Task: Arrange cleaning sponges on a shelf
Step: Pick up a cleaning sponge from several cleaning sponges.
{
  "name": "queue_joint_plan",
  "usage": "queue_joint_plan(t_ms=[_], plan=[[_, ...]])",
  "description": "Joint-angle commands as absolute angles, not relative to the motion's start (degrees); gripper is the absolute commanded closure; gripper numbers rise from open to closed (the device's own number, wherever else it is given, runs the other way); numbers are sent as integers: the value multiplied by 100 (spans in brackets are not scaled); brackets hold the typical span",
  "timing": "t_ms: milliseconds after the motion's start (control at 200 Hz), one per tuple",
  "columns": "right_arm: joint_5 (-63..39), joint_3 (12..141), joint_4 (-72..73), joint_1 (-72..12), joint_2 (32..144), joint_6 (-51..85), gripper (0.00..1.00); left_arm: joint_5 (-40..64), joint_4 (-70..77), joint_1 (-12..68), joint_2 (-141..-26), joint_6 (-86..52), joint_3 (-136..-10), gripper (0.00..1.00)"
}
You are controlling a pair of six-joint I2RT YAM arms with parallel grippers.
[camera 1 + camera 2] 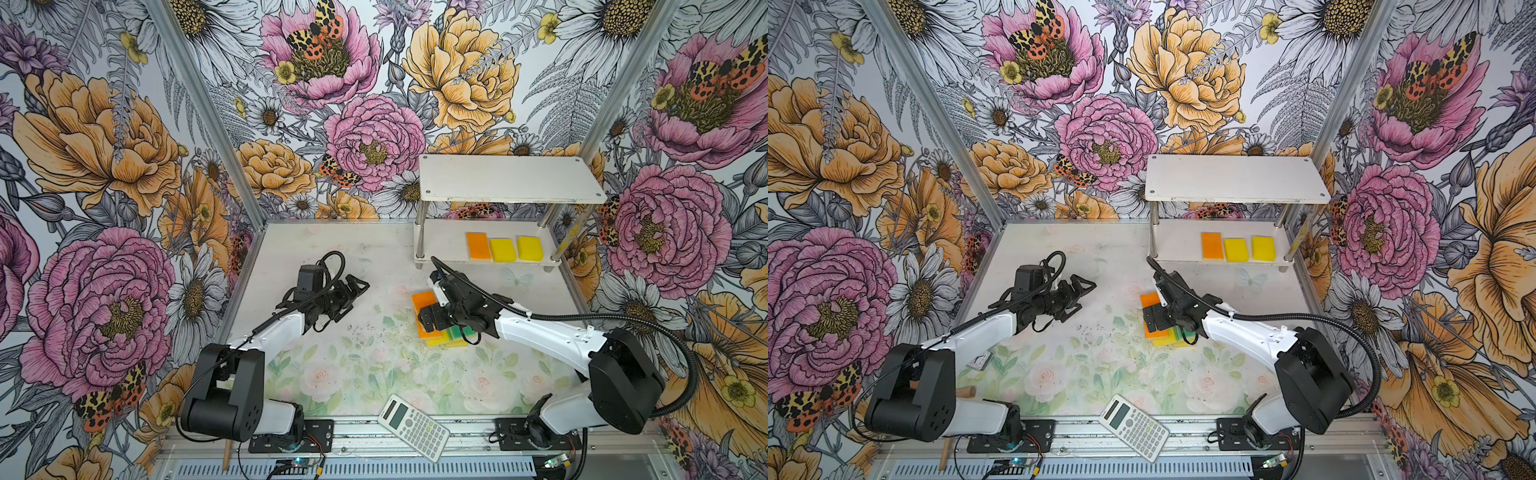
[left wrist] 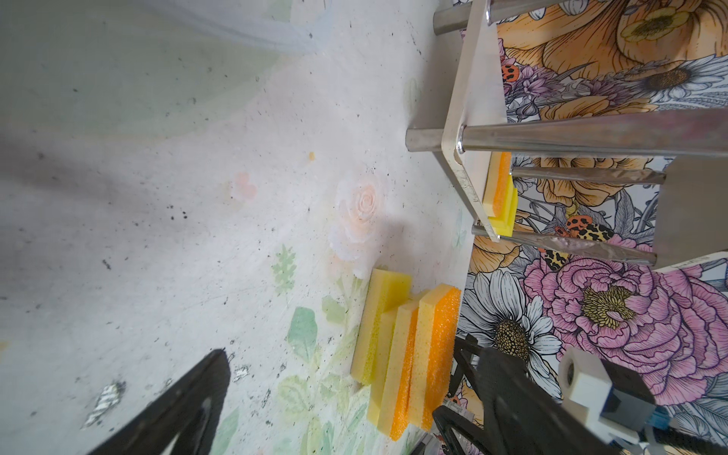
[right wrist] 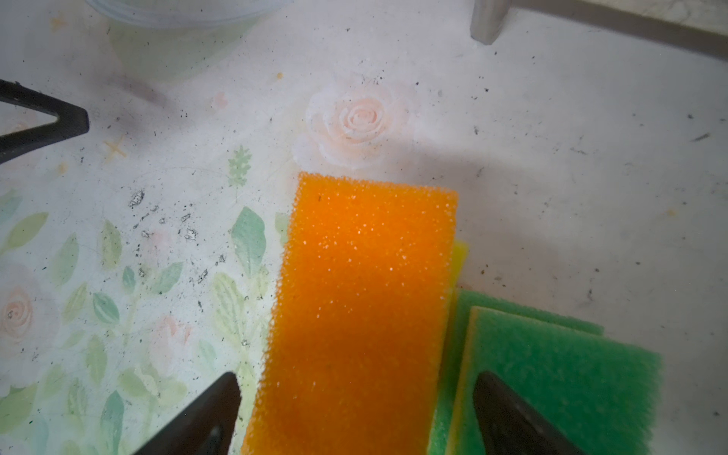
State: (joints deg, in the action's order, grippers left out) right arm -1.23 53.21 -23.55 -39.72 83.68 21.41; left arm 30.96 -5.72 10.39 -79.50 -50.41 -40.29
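Note:
The shelf (image 1: 511, 178) (image 1: 1237, 178) stands at the back right. Its lower tier holds an orange sponge (image 1: 478, 245) and two yellow sponges (image 1: 503, 249) (image 1: 530, 248) in a row. A loose pile of sponges lies mid-table, with an orange sponge (image 3: 366, 295) (image 1: 424, 300) on top and green-topped ones (image 3: 559, 374) (image 1: 461, 331) beside it. My right gripper (image 3: 356, 378) (image 1: 430, 318) is open just above the pile, its jaws on either side of the orange sponge with gaps showing. My left gripper (image 1: 355, 297) (image 2: 329, 384) hangs open and empty, left of the pile (image 2: 405, 354).
A white calculator (image 1: 413, 428) (image 1: 1133, 428) lies at the table's front edge. The shelf's metal posts (image 2: 551, 136) rise just behind the pile. Flowered walls close in the back and both sides.

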Motion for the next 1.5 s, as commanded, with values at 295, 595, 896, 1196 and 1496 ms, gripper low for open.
queue_joint_plan(t_ms=[295,595,896,1196,1496], plan=[[514,5580,-2303,-4242,8746,2063,11,2988,-440,1059,-7884,-4957,-3949,1],[636,5579,-2303,-4289,8735,2031,24,2994,-445,1037,-7858,-4957,-3942,1],[642,5572,-2294,-4289,8614,2022,39,2988,-442,1031,-7835,-4957,-3911,1],[654,5602,-2287,-4272,8264,1988,48,2997,-395,996,-7848,-4944,-3855,1],[642,5583,-2220,-3990,7796,1943,48,3128,-241,931,-8016,-4957,-3889,1]])
